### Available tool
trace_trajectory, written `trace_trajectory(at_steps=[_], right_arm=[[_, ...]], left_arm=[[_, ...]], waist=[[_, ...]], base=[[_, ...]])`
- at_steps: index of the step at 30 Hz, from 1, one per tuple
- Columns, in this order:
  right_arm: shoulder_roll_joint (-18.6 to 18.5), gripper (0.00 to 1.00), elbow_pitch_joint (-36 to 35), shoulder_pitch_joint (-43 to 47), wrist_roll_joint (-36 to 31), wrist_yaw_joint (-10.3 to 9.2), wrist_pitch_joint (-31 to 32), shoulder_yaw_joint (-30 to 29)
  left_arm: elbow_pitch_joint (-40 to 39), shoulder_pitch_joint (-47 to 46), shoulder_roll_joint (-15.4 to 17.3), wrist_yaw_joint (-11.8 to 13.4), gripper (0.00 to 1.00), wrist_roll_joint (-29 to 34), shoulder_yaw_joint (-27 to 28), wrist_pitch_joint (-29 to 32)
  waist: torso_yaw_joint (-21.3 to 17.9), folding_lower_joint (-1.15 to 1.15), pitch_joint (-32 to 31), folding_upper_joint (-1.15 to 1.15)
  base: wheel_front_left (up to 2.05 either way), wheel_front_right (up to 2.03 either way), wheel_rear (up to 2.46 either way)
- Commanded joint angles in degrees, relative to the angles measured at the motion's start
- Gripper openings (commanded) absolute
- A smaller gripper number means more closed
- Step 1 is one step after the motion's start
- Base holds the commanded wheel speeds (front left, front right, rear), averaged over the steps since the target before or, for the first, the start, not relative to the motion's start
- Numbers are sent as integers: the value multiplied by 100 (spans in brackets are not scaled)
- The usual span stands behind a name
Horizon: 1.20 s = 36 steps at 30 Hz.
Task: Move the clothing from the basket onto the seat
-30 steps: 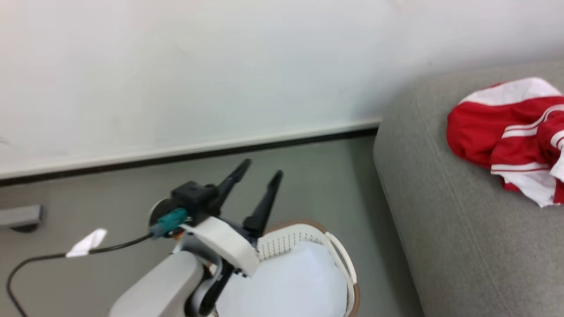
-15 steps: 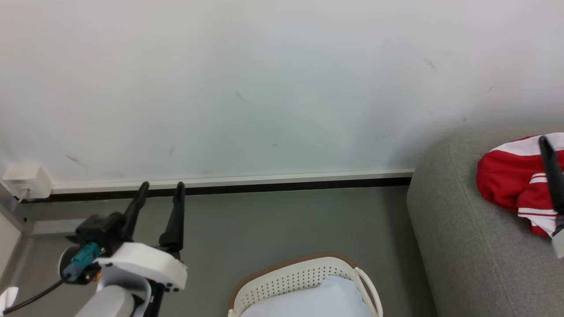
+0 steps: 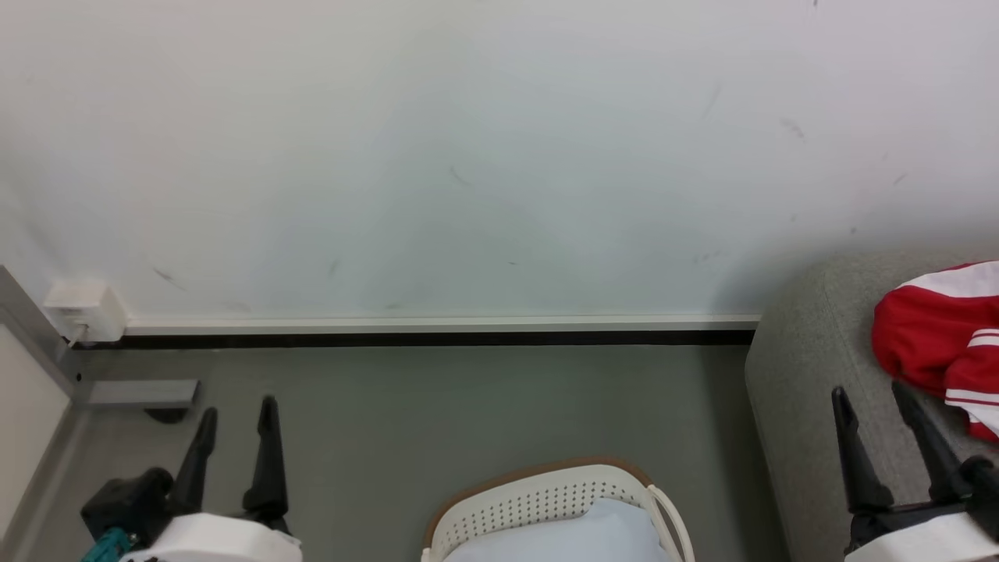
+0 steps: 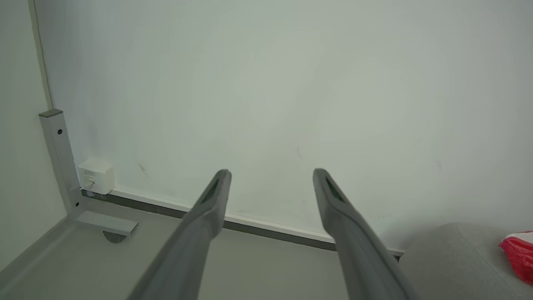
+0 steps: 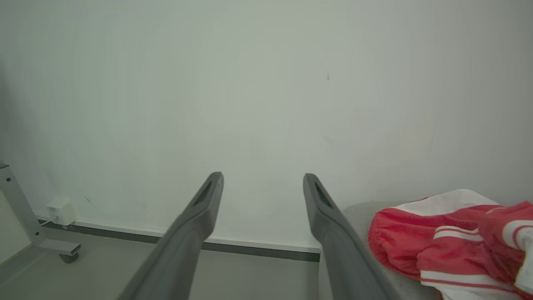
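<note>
The red clothing (image 3: 940, 343) with white stripes lies bunched on the grey seat (image 3: 804, 375) at the right edge of the head view, and it shows again as clothing (image 5: 449, 237) on the seat (image 5: 358, 208) and as a red scrap of clothing (image 4: 518, 254) on the seat (image 4: 449, 250). The white basket (image 3: 538, 496) with its tan rim stands on the floor at bottom centre, a pale cloth inside it. My left gripper (image 3: 238, 410) is open at lower left, above the floor. My right gripper (image 3: 870, 394) is open at lower right over the seat, just short of the clothing, nothing between its fingers.
A white wall with a dark skirting strip (image 3: 437, 338) runs behind. At the left stand a white wall box (image 3: 82, 308) and a grey metal frame foot (image 3: 140, 393). Grey floor (image 3: 468, 406) lies between basket and wall.
The head camera has swung, shifting the whole scene. My left gripper now shows low at the left instead of over the basket, and my right gripper has come into view by the seat.
</note>
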Motion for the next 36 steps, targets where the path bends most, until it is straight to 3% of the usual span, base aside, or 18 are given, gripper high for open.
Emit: trace_trajectory(at_steps=[1, 10, 18, 36], right_arm=[[46, 100, 51, 117, -27, -13, -71, -17], [353, 100, 378, 307, -420, -13, -287, 81], [360, 100, 255, 346, -336, -13, -294, 213], [479, 100, 240, 323, -288, -13, -283, 186]], left_arm=[[60, 126, -61, -67, 100, 111, 97, -2], [486, 519, -836, -883, 100, 989, 857, -1], [529, 608, -1214, -1325, 100, 1698, 1305, -1], [763, 469, -1432, -1675, 100, 2085, 1651, -2]], waist=[[30, 0, -7, 0], [84, 0, -37, 0], [89, 0, -47, 0], [48, 0, -55, 0]], base=[[0, 0, 0], [0, 0, 0], [0, 0, 0], [0, 0, 0]])
